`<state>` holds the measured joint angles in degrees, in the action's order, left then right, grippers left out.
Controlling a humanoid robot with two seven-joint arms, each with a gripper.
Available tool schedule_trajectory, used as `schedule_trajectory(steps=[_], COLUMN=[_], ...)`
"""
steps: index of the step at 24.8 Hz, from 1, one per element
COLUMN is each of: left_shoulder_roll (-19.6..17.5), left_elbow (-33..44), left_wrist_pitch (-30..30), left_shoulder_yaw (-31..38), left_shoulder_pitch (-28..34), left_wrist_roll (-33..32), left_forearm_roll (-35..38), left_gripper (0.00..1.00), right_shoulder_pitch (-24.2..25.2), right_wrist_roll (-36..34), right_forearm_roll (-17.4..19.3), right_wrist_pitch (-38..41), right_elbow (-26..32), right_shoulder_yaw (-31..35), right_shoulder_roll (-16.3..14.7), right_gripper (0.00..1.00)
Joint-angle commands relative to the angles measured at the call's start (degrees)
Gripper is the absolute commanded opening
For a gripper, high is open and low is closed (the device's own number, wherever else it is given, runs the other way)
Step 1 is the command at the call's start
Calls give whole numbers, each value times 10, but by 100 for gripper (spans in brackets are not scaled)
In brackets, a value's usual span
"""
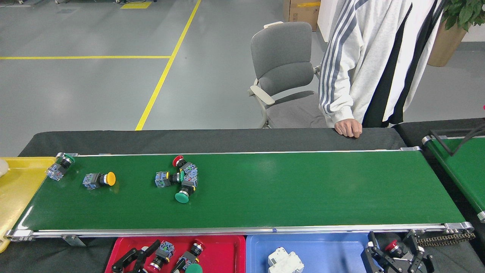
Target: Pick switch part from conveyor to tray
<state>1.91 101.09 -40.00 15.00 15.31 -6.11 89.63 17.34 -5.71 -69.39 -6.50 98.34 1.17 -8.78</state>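
Head view. Our left gripper (pixel 151 256) sits low over the red plastic tray (pixel 223 246), jaws spread apart, fingers black. Between and beside the fingers lie two red-capped switch parts (pixel 191 253), already in the tray; a green-capped one (pixel 194 268) shows at the bottom edge. Our right gripper (pixel 396 252) hangs off the near right corner, jaws wide open around a small red-capped switch part (pixel 391 246).

The long dark green conveyor belt with silver rails (pixel 303 189) carries more parts: a yellow-capped switch (pixel 99 179), a green-capped switch at the far left end (pixel 60 167), and a tangled cluster of three, red and green caps (pixel 179 179), all touching.

Risks, as we judge them: the far-left switch sits right at the end roller and could drop off toward the yellow tray (pixel 15 189) before we reach it. The cluster invites a double pick or a knocked neighbour. Round caps may let parts roll under a poor grip.

Surface and room: black-draped bench (pixel 189 138); blue tray (pixel 322 250) holding a white block part (pixel 285 261). Beyond, a grey office chair (pixel 282 72), a person in a striped white jacket (pixel 371 57) with a hand (pixel 348 127) on the bench edge, grey floor, yellow line (pixel 166 68).
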Motion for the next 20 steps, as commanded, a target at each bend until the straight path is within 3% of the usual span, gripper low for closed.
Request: schedule_trajectory(steps=[1, 3, 4, 8, 11, 14, 20], left_shoulder_roll=[0, -8, -9, -11, -16, -28, -48], left_elbow=[8, 8, 7, 7, 8, -5, -133], left_wrist_pitch=[96, 184, 193, 186, 148, 104, 107], left_shoulder_yaw=[24, 44, 49, 62, 44, 13, -37], left_shoulder_pitch=[-7, -7, -5, -2, -19, -75, -182], left_wrist_roll=[8, 8, 8, 8, 7, 2, -17], left_forearm_roll=[-2, -2, -3, -4, -3, 1, 15], left_gripper=[100, 100, 100, 100, 100, 100, 100], right_shoulder_pitch=[-1, -1, -1, -6, -7, -7, -9], right_wrist_roll=[-2, -1, 0, 5, 5, 6, 28], right_forearm_roll=[1, 1, 1, 5, 5, 5, 4], right_wrist_pitch=[1, 1, 1, -2, 1, 1, 3], right_elbow=[5, 5, 6, 6, 6, 9, 8], right_shoulder_yaw=[4, 7, 9, 10, 9, 9, 7], right_shoulder_roll=[-1, -1, 0, 2, 2, 3, 3], right_gripper=[98, 98, 98, 98, 98, 98, 98])
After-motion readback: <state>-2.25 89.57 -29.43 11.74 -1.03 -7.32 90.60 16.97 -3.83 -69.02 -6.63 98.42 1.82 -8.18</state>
